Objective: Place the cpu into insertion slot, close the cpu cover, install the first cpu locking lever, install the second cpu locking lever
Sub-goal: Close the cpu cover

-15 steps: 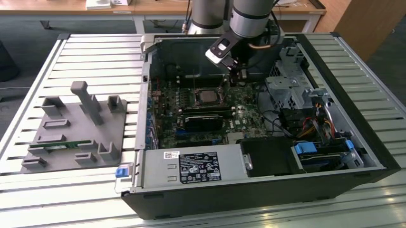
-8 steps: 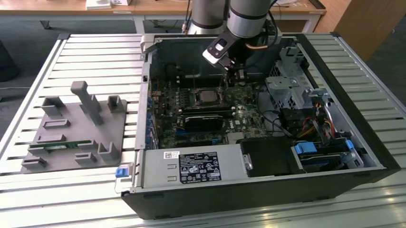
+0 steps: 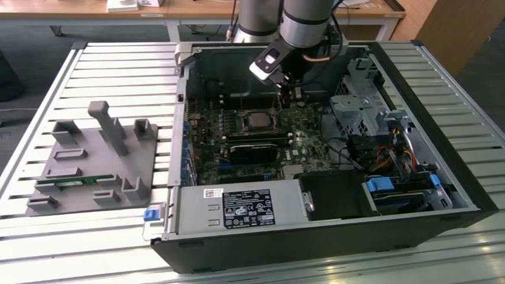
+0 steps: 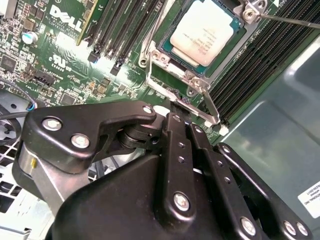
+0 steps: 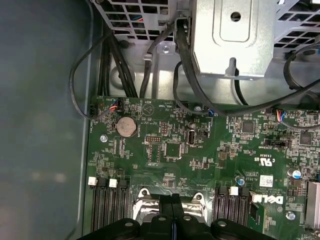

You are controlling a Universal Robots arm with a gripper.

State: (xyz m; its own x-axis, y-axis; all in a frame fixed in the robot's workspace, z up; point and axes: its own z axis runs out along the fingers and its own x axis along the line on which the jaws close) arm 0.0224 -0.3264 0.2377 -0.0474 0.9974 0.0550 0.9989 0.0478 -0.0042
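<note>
Second wrist view: cpu (image 4: 205, 32) seated in insertion slot (image 4: 227, 55), upper centre, its print too faint to read; hand (image 4: 172, 112) clenched empty just below, fingertips partly hidden; white brand lettering on motherboard (image 4: 65, 65), upper left.

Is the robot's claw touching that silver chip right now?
Apart. In the second wrist view the gripper ends short of the chip, and the edge of the metal frame around the chip shows plainly between them.
</note>
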